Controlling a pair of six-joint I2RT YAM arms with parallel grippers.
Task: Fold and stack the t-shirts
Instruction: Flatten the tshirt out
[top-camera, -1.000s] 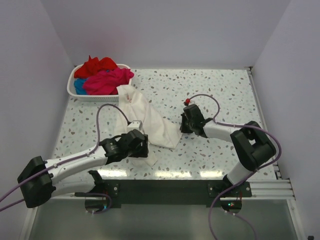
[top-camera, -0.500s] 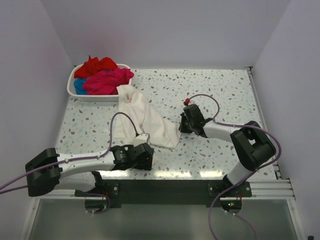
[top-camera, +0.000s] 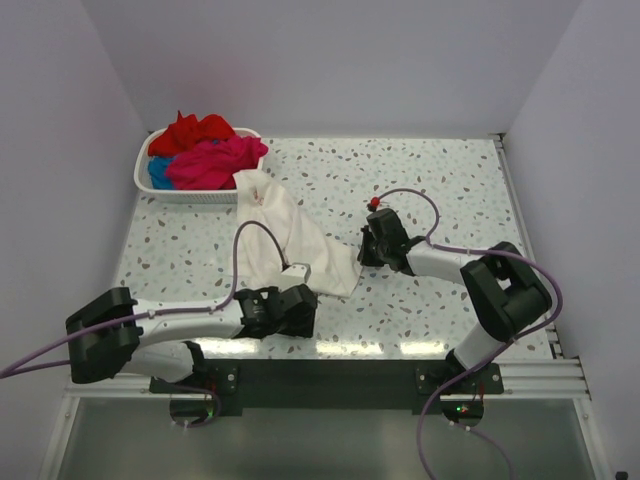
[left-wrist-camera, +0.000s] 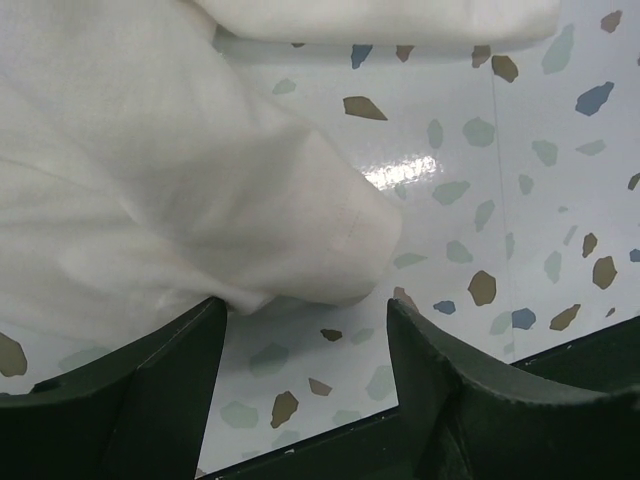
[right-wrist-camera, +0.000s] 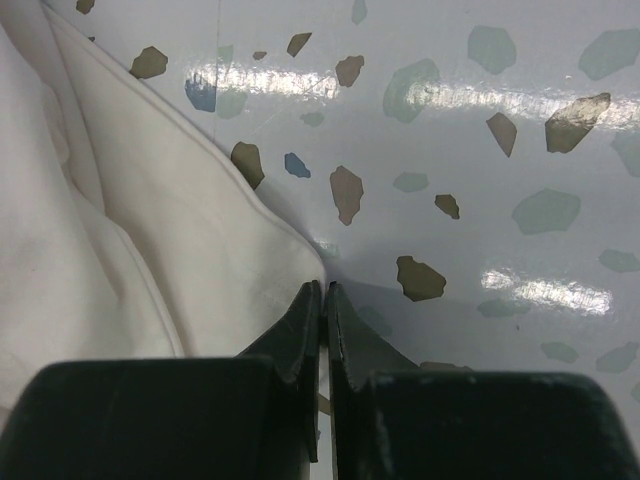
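The white t-shirt (top-camera: 290, 235) sprawls from the basket (top-camera: 141, 178) in the far-left corner toward the middle of the bench (top-camera: 450, 180). Near the near edge, the left claw (left-wrist-camera: 305, 312) gapes wide astride a bunched fold. The right claw (right-wrist-camera: 324, 298) is pinched tight on the shirt's right edge.

Top view: near corner of white t-shirt (top-camera: 290, 235) hidden under left wrist; chest print only a red speck, unreadable. Blue t-shirt (top-camera: 158, 174) mostly buried under magenta t-shirt (top-camera: 215, 160) in basket (top-camera: 185, 195).
Left wrist view: shirt cut by upper and left frame edges; left pincer (left-wrist-camera: 305, 320) finger bases cut by lower edge.
Right wrist view: right pincer (right-wrist-camera: 323, 290) tips pressed together at hem; cloth pinched or not, cannot tell.
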